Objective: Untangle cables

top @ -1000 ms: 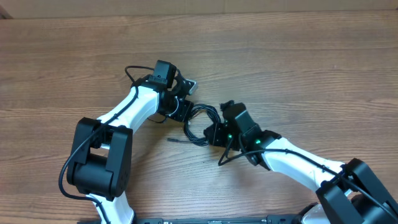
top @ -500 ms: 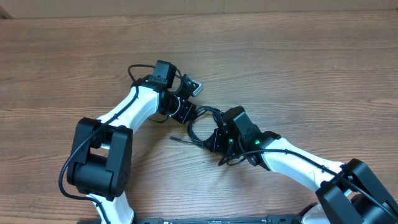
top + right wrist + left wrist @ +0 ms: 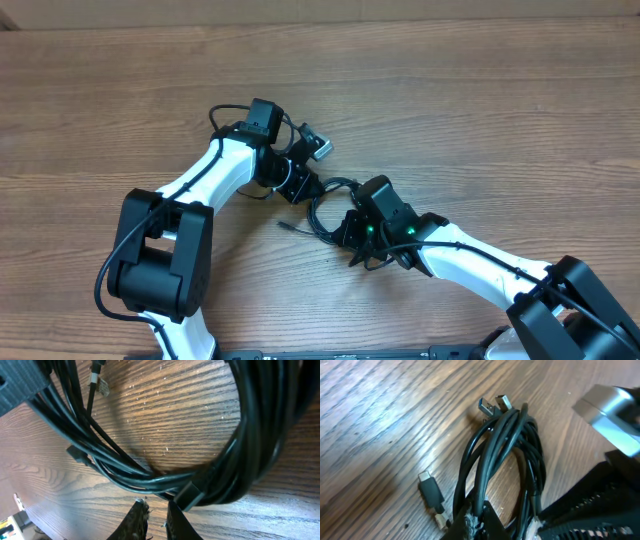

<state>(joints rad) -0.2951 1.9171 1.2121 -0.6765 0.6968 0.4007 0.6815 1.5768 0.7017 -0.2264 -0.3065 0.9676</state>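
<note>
— What are the arms looking like?
— I'm seeing white shells and black joints on both. The left arm (image 3: 205, 175) is showing a boxy black base (image 3: 160, 255) at seven o'clock; green lights (image 3: 410, 232) are glowing near the wrist of the right arm (image 3: 480, 265).
— And up close?
— The left gripper (image 3: 505, 527) is showing black ridged faces, one pad (image 3: 469, 521) fraying.

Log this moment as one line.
Stage: untangling | cables: tangled coil on table | left gripper: shut on cables | right gripper: at coil's edge, grip unclear
</note>
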